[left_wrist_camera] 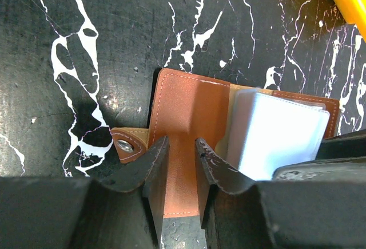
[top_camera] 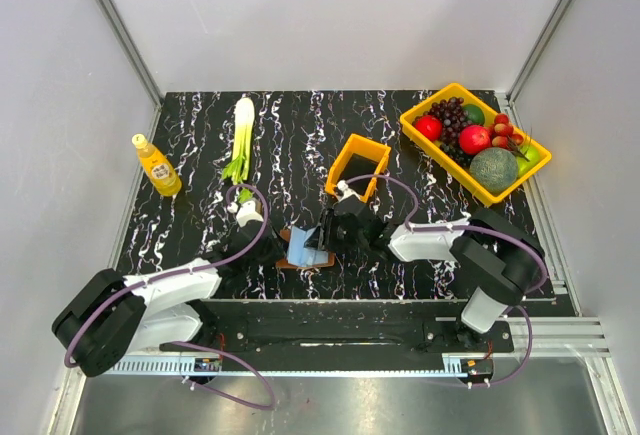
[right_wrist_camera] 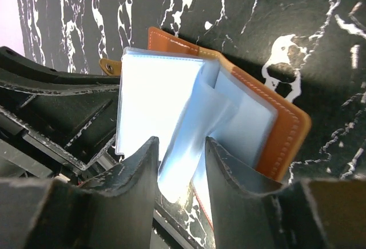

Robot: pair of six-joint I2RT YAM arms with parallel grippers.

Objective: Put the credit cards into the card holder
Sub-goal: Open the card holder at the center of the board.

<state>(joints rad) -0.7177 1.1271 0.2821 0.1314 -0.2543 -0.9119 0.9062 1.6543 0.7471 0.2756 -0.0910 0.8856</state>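
card holder (left_wrist_camera: 191, 109) lying open on the black marbled table (left_wrist_camera: 86, 31), between the two arms and nearer the bases than the orange bin (top_camera: 358, 160). left gripper (left_wrist_camera: 182, 146) pressed together on the brown cover, pinching its near flap, the fold spread wide. pale blue plastic sleeves (right_wrist_camera: 154, 100) fanned inside the holder, one of them bowed and passing through the gap of the right gripper (right_wrist_camera: 178, 146); fingers (right_wrist_camera: 137, 169) standing either side of it, yet not resolvable here as a true pinch or a loose straddle. step in hand, by judgement: opening an inner pocket to seat a card. best done by holding the left pinch steady, without tugging the cover, to present the pocket mouth to the right arm; by squaring the card's leading edge to the slot before pushing; by sliding low and flat along the lining instead of pressing down; by easing off at any sign of bowing. likely faults: a buckled card, a corner caught on a neighbouring sleeve, the whole holder skidding across the smooth table.
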